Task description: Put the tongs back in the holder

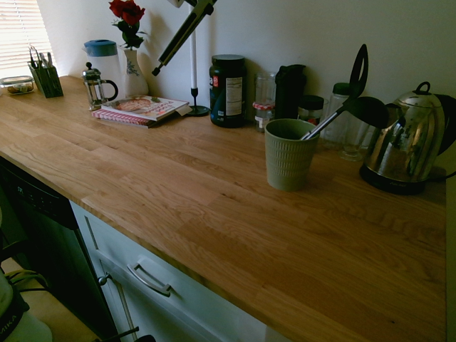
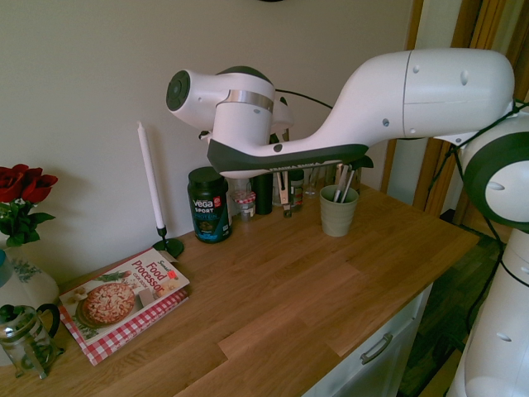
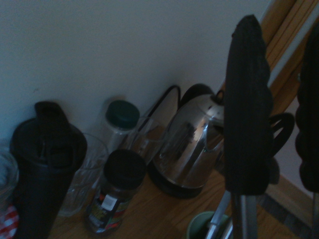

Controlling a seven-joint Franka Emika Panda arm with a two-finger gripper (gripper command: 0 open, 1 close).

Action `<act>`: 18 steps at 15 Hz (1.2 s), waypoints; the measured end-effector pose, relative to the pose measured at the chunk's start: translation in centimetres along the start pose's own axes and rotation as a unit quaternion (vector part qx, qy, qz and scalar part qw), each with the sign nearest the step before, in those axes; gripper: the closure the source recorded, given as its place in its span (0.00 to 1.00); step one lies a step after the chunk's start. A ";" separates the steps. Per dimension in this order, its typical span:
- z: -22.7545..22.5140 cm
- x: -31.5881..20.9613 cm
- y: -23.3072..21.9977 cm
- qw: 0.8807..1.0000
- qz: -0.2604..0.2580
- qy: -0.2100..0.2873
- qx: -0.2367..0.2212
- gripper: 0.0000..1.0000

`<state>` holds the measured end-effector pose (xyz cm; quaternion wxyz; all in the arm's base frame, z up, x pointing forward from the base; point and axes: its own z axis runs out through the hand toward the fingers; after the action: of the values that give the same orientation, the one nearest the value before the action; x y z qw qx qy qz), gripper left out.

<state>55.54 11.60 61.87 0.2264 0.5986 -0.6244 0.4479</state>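
tongs [image 1: 184, 37] cut off at the top, end effector unseen

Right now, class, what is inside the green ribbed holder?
Utensil handles rest in the holder, among them the black ladle's. The tongs are not in it. Its ribbed wall hides the bottom.

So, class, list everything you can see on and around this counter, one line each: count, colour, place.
Tongs: one, grey and black, in the gripper
Holder: one, green, on the counter
Utensils: two or more, black and grey, in the holder
Kettle: one, steel, right end
Tub: one, black, by the wall
Candle: one, white, beside the tub
Books: two, red and white, near the French press
French press: one, clear and black, left
Roses: red, in a vase
Arm: one, white, above the counter
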 end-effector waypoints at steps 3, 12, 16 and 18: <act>4.6 3.9 -1.3 0.999 -0.006 0.030 0.019 1.00; 19.9 14.3 4.0 0.998 -0.023 0.036 0.042 1.00; 22.1 11.0 3.6 0.997 0.000 0.013 0.070 1.00; 23.9 9.6 3.4 0.998 -0.002 0.018 0.062 1.00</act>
<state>56.65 -13.92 56.91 0.2004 0.6046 -0.5899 0.4962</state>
